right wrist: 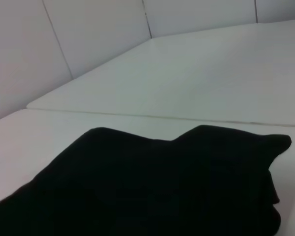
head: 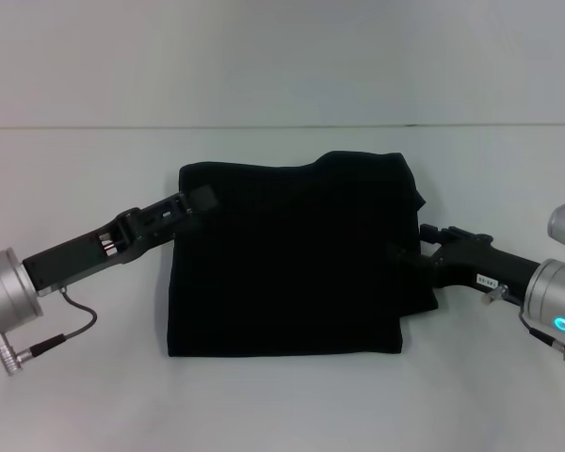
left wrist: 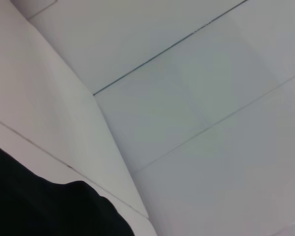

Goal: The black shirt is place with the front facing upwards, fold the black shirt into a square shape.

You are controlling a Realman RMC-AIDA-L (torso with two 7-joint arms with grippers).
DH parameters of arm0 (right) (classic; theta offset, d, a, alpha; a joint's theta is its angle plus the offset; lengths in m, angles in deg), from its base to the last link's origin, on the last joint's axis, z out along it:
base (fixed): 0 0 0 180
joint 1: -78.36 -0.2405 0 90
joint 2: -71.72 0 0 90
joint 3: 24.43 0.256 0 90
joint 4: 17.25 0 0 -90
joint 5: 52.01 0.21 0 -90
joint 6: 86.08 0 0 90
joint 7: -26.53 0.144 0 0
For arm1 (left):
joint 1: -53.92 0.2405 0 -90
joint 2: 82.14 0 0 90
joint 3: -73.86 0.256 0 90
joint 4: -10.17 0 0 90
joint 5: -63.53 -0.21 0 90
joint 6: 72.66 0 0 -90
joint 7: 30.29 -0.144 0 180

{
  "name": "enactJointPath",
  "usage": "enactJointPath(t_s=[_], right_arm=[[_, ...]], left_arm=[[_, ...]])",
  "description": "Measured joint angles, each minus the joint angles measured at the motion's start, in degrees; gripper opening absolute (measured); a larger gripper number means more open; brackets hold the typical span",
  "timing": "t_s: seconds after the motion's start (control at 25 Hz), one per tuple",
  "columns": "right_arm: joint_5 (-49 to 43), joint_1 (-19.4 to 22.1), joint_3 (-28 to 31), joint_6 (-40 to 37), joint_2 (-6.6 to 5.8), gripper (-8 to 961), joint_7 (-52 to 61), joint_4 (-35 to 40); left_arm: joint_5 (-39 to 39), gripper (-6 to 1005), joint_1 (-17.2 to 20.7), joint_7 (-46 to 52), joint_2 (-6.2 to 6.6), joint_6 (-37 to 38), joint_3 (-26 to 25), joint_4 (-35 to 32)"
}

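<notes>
- Black cotton fills the middle of the white counter (head: pixel 282 405): the black shirt (head: pixel 292 264) lies already doubled into a rough, squarish block, its near hem straight and its far edge lumpy, with a loose flap bulging out past the far right corner.
- Soft and light by the look of it, the cloth should sag and slide over itself when lifted (nothing stiff here to keep a crease), so I judge it wants holding at the edges or corners, through all layers at once, rather than pinched in the middle.
- At the shirt's right edge, about halfway along, the right gripper (head: pixel 402 256) lies low with its tip against or under the cloth; black on black, so I cannot tell how far its fingers are parted or whether they hold fabric.
- Farther off, the left gripper (head: pixel 203 200) hangs above the far left corner of the shirt; its fingers are likewise lost against the cloth, and I cannot tell their state.
- That untidy far right flap looks the best place to take hold next.
</notes>
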Motion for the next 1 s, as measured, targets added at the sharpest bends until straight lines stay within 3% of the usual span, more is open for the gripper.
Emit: enactJointPath(t_s=[0.16, 0.36, 0.6, 0.8, 1.0], right_arm=[[0.3, 1.59, 0.46, -4.32, -0.24, 763, -0.09, 2.06], [0.45, 6.92, 0.8, -13.73, -0.09, 764, -1.44, 9.11], [0.23, 12.14, 4.03, -25.79, -0.12, 765, -11.23, 10.29], [-3.71, 14.42, 3.63, -31.01, 0.05, 765, -16.7, 9.3], [-7.69, 14.19, 3.63, -31.51, 0.09, 766, -20.37, 6.01]], left_arm=[[0.0, 871, -0.49, 2.0, 0.34, -2.62, 0.0, -0.02], [-0.38, 868, -1.62, 7.99, 1.42, -7.76, 0.33, -0.21], [-0.83, 865, -2.88, 15.99, 2.71, -15.89, 4.29, -0.09], [-0.92, 862, -4.11, 19.72, 2.82, -21.35, 7.1, -0.06], [-0.95, 859, -5.66, 20.56, 1.76, -27.37, 7.48, 0.26]])
